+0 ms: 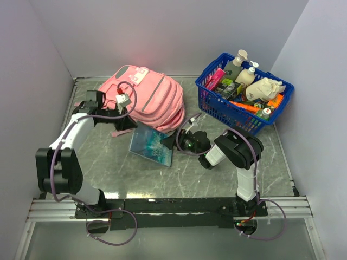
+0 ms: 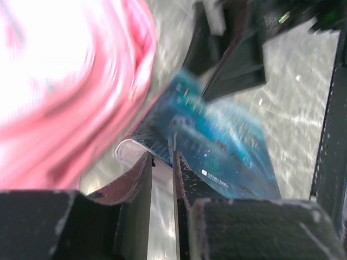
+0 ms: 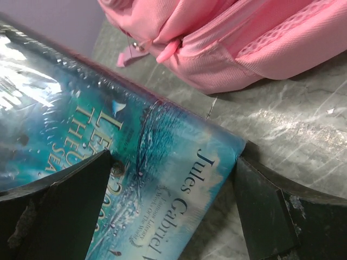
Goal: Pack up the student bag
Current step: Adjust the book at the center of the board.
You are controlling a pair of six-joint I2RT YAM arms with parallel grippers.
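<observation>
The pink student bag (image 1: 147, 96) lies at the back left of the table, grey patch at its far end. A teal book (image 1: 152, 143) lies tilted just in front of it. My left gripper (image 1: 123, 115) is at the bag's near-left edge; in the left wrist view (image 2: 162, 160) its fingers stand a narrow gap apart with the book's edge gripped between them, the bag (image 2: 65, 81) blurred at left and the book (image 2: 227, 146) ahead. My right gripper (image 1: 172, 142) is wide open at the book's right edge; in the right wrist view (image 3: 173, 162) its fingers straddle the corner of the book (image 3: 65, 108), the bag (image 3: 244, 49) behind.
A blue plastic basket (image 1: 211, 103) with bottles and several packets stands at the back right. Purple-white walls close in the left, back and right sides. A pink strap (image 1: 117, 132) trails from the bag onto the table.
</observation>
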